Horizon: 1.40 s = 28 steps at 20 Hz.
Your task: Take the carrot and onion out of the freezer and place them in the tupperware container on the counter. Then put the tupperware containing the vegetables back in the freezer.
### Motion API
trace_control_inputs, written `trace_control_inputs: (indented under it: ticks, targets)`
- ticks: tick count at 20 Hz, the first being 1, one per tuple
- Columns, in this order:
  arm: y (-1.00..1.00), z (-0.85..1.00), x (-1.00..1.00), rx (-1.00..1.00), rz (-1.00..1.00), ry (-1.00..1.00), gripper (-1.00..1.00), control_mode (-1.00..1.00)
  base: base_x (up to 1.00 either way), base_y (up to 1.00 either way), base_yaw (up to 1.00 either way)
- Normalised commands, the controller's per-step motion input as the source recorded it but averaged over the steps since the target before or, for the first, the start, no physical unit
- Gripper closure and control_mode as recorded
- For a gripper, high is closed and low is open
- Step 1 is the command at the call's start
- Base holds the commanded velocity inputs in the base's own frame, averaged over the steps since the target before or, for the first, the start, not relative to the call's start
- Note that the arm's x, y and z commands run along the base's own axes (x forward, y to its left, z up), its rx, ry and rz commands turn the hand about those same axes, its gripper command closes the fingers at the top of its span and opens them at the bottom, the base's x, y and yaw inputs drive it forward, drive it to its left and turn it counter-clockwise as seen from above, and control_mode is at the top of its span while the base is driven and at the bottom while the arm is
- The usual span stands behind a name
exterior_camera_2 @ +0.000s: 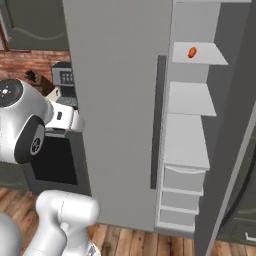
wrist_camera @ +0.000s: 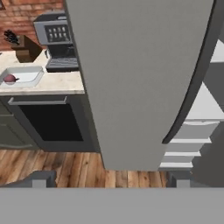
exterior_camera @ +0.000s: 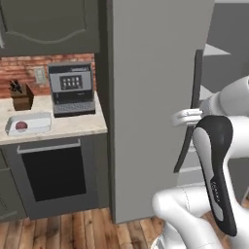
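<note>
While the onion [exterior_camera: 21,126] already lay in the tupperware container [exterior_camera: 28,123] on the counter [exterior_camera: 73,125], the carrot [exterior_camera_2: 191,52] was seen on an upper shelf of the freezer [exterior_camera_2: 120,100], behind its swung-open door. The gripper [wrist_camera: 109,178] was held wide open and empty. The carrot was judged to lie up and to the right of the jaws, past the door's edge, its long axis too small to be told.

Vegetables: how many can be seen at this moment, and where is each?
2. The carrot lies on an upper shelf of the open freezer. The onion sits in the tupperware container on the counter. The door may hide others.
</note>
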Motion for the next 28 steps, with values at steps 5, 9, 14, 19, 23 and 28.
trace_control_inputs:
  ticks: [5, 9, 14, 19, 23, 28]
  targets:
    - [0.00, 0.00, 0.00, 0.00, 0.00, 0.00, -1.00, 1.00, 0.13, -0.51, 0.00]
    - [0.00, 0.00, 0.00, 0.00, 0.00, 0.00, -1.00, 1.00, 0.23, -0.39, 0.00]
    - [0.00, 0.00, 0.00, 0.00, 0.00, 0.00, -1.00, 1.00, 0.26, -0.41, 0.00]
    - [0.00, 0.00, 0.00, 0.00, 0.00, 0.00, -1.00, 1.00, 0.46, -0.42, 0.00]
    - [0.00, 0.00, 0.00, 0.00, 0.00, 0.00, -1.00, 1.00, 0.44, -0.39, 0.00]
    - [0.00, 0.00, 0.00, 0.00, 0.00, 0.00, -1.00, 1.00, 0.30, -0.35, 0.00]
